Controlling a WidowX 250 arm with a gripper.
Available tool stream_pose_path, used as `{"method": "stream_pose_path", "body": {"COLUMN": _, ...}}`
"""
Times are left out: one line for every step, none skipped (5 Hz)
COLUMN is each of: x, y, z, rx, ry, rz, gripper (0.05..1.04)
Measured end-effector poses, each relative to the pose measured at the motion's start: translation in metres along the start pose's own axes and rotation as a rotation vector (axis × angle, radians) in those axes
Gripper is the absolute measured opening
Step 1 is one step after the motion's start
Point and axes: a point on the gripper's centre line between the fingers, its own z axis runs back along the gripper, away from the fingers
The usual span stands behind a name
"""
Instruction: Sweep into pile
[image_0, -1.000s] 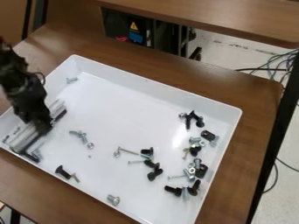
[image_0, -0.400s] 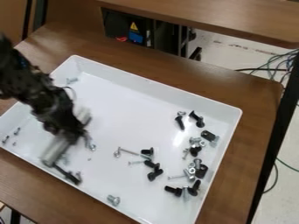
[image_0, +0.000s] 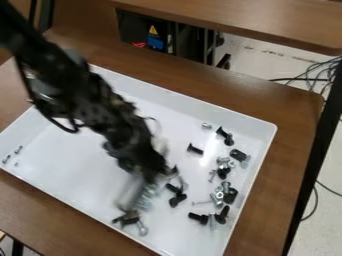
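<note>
Over the middle of the white tray (image_0: 67, 155) hangs the black gripper (image_0: 148, 172), holding a pale sweeping tool (image_0: 132, 192) whose lower end is near the tray floor. Silver screws (image_0: 143, 201) lie along the tool's right side, and a dark bolt with a silver one (image_0: 141, 228) is at its lower end. To the right, black and silver bolts (image_0: 222, 195) lie scattered in a loose cluster. A single black bolt (image_0: 194, 149) lies above them. A few small screws (image_0: 18, 149) are at the tray's left side.
Raised white walls surround the work area, with the right wall (image_0: 257, 170) close beside the bolt cluster. The tray stands on a brown table (image_0: 294, 130). A second wooden surface (image_0: 254, 22) is behind, and cables (image_0: 320, 70) lie on the floor at right.
The gripper and tool have swept rightward from the tray's left side to its middle. Silver screws and a black bolt have shifted right with the tool. One of the upper black bolts has also moved.
</note>
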Motion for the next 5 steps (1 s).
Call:
{"method": "stream_pose_path", "body": {"x": 0.005, "y": -0.037, "z": 0.0, "rx": -0.007, "ry": 0.027, "rz": 0.065, "gripper": 0.358}}
{"method": "stream_pose_path", "body": {"x": 0.013, "y": -0.031, "z": 0.003, "rx": -0.01, "ry": 0.035, "rz": 0.128, "gripper": 0.358}}
{"method": "stream_pose_path", "body": {"x": 0.03, "y": 0.001, "z": 0.013, "rx": 0.033, "ry": 0.036, "rz": 0.145, "gripper": 0.358}}
{"method": "stream_pose_path", "body": {"x": 0.05, "y": 0.044, "z": 0.029, "rx": 0.09, "ry": 0.054, "rz": 0.104, "gripper": 0.358}}
{"method": "stream_pose_path", "body": {"x": 0.069, "y": 0.083, "z": 0.043, "rx": 0.114, "ry": 0.081, "rz": 0.046, "gripper": 0.358}}
